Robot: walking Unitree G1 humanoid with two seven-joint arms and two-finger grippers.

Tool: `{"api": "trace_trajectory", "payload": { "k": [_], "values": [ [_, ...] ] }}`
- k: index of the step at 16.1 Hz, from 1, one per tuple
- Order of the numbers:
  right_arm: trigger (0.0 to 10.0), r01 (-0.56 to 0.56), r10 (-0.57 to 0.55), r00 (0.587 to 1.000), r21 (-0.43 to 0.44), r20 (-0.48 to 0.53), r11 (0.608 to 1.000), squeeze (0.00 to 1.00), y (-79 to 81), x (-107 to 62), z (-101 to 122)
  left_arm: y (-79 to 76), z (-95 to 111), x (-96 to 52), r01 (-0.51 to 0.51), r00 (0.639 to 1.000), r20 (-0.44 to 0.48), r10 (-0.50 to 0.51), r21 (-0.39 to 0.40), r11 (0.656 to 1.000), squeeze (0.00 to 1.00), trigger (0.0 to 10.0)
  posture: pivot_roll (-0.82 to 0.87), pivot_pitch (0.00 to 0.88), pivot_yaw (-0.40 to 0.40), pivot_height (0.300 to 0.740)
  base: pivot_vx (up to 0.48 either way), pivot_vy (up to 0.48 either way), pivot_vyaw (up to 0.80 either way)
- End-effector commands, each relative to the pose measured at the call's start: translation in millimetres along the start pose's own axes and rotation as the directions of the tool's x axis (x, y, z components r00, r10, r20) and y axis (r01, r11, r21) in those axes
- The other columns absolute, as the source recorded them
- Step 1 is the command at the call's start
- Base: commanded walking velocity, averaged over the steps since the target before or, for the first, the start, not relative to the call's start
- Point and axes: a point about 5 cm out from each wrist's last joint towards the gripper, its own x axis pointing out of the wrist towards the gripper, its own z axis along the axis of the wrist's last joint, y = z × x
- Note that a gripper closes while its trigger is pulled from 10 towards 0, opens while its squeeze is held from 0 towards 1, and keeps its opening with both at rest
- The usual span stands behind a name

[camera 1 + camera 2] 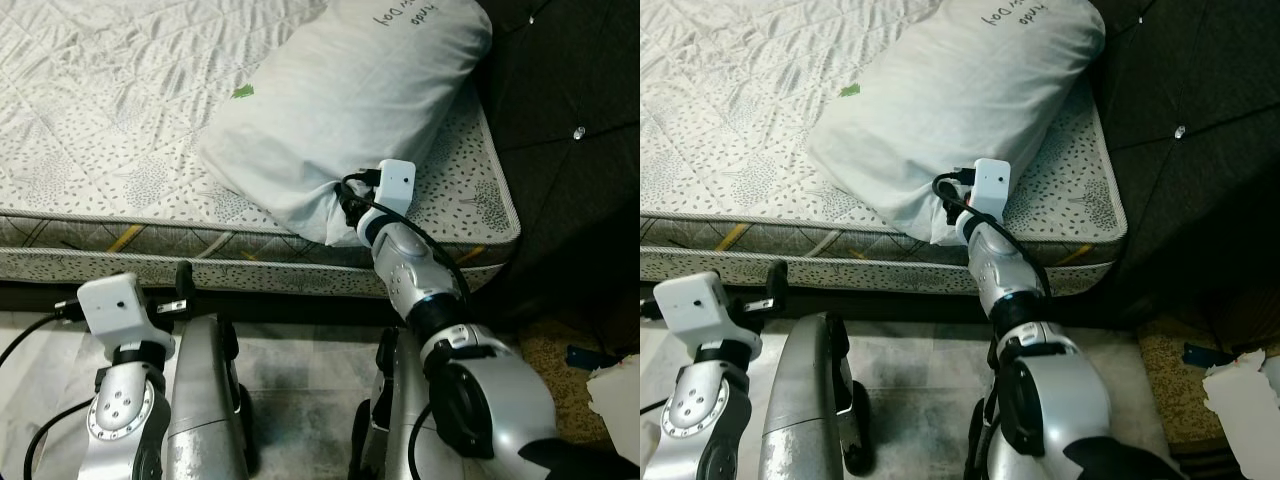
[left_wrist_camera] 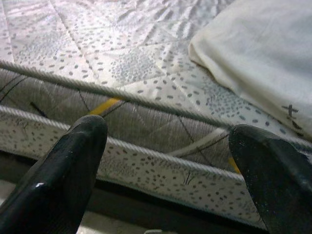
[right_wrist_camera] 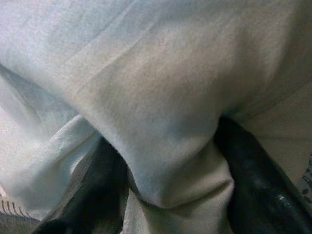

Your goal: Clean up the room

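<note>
A large white pillow (image 1: 340, 100) lies slantwise on the bed's mattress (image 1: 100, 130), its near corner hanging over the front edge. My right gripper (image 1: 345, 208) is shut on that near corner; in the right wrist view the black fingers (image 3: 248, 180) pinch a fold of the white fabric (image 3: 170, 122). My left gripper (image 2: 170, 161) is held low in front of the mattress side, open with nothing between its fingers (image 2: 63, 170).
A dark tufted headboard (image 1: 570, 120) stands to the right of the mattress. The spotted mattress side (image 2: 146, 146) with its piped seams faces me. White paper scraps (image 1: 615, 395) lie on the brown floor at right. Pale floor lies under my arms.
</note>
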Motion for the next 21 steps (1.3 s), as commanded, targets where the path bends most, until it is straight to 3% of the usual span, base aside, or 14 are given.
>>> {"api": "trace_trajectory", "payload": {
  "k": [1,5,10,12,16,18,21],
  "values": [
    [0.0,0.014,-0.012,0.997,0.017,-0.072,1.000,0.00,1.2,-0.7,-14.1,1.8,2.5,-0.5,-0.013,1.000,0.012,0.013,0.011,1.000,0.00,10.0,0.20,0.200,-0.067,0.510,0.000,0.000,0.00],
    [0.0,0.048,-0.043,0.995,0.051,-0.093,0.998,0.00,-1.3,-1.3,-18.6,5.1,-0.2,1.1,-0.024,1.000,0.010,0.023,0.013,1.000,0.00,10.0,0.20,0.170,-0.060,0.510,0.000,0.000,0.00],
    [0.0,0.118,-0.116,0.990,0.033,-0.077,0.992,0.00,-31.0,-0.3,-3.1,-2.1,-1.0,9.6,-0.011,1.000,0.026,0.011,-0.004,1.000,0.00,10.0,0.16,0.130,-0.063,0.510,0.000,0.000,0.00],
    [0.0,0.208,-0.208,0.978,0.019,-0.018,0.978,0.00,-63.4,-0.4,28.8,-5.1,-0.1,16.3,-0.005,0.999,0.038,0.005,-0.009,1.000,0.00,10.0,0.15,0.114,-0.066,0.510,0.000,0.000,0.00],
    [0.0,0.283,-0.284,0.957,0.012,0.063,0.959,0.00,-89.1,-4.1,63.8,-7.6,0.9,21.2,-0.006,0.999,0.053,0.007,-0.022,1.000,0.00,10.0,0.14,0.094,-0.075,0.510,0.000,0.000,0.00],
    [0.0,0.366,-0.360,0.920,-0.008,0.157,0.931,0.00,-117.2,-14.2,95.1,-9.4,0.1,23.9,-0.010,0.998,0.063,0.012,-0.030,0.999,0.00,10.0,0.13,0.077,-0.077,0.510,0.000,0.000,0.00],
    [0.0,0.437,-0.412,0.874,-0.049,0.259,0.898,0.00,-137.1,-25.3,121.7,-9.9,-2.1,28.4,-0.007,0.998,0.063,0.009,-0.033,0.999,0.00,10.0,0.12,0.065,-0.070,0.510,0.000,0.000,0.00]
  ]
}}
